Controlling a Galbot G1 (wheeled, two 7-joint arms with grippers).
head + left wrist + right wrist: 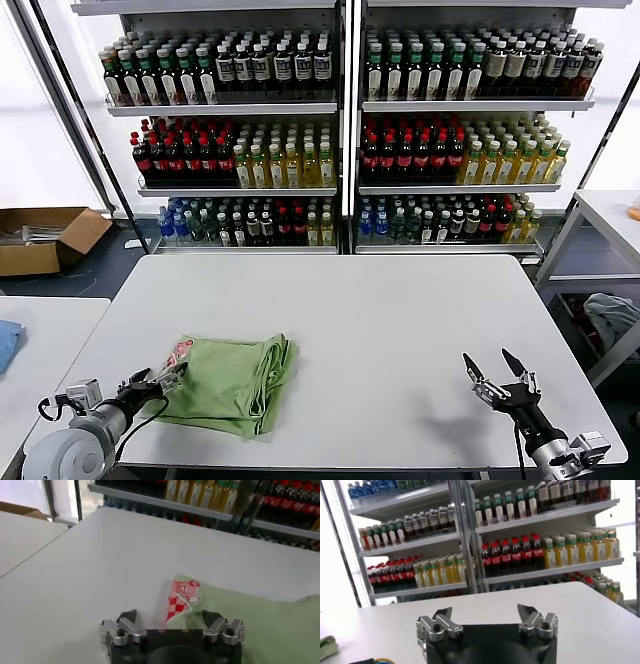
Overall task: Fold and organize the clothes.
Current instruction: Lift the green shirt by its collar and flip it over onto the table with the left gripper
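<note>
1. We find the polo shirt (pixel 235 382) lying on the white table (pixel 400 320) toward its near left side, already folded into a compact green bundle with stacked layers showing along its right edge

2. A small flap bearing the red-and-white chest print (pixel 181 600) sticks out at the bundle's far left corner, so we judge the fold nearly done but not tidy

3. The left gripper (pixel 158 381) sits low at the shirt's left edge, jaws spread wide and holding nothing; in its wrist view the printed flap lies just ahead, between the two open fingers (pixel 127 624)

4. The right gripper (pixel 502 377) hovers over bare table, well apart from the shirt on the near right side, jaws fully spread and empty; we take it to be idle

5. In our judgement the step in hand is dressing that loose corner. To do it well, the left gripper should take only the flap, not the layers beneath, and lay it flat over the bundle without dragging the thin fabric

6. Risk noted: a deep pinch could lift several layers and undo the fold
</note>
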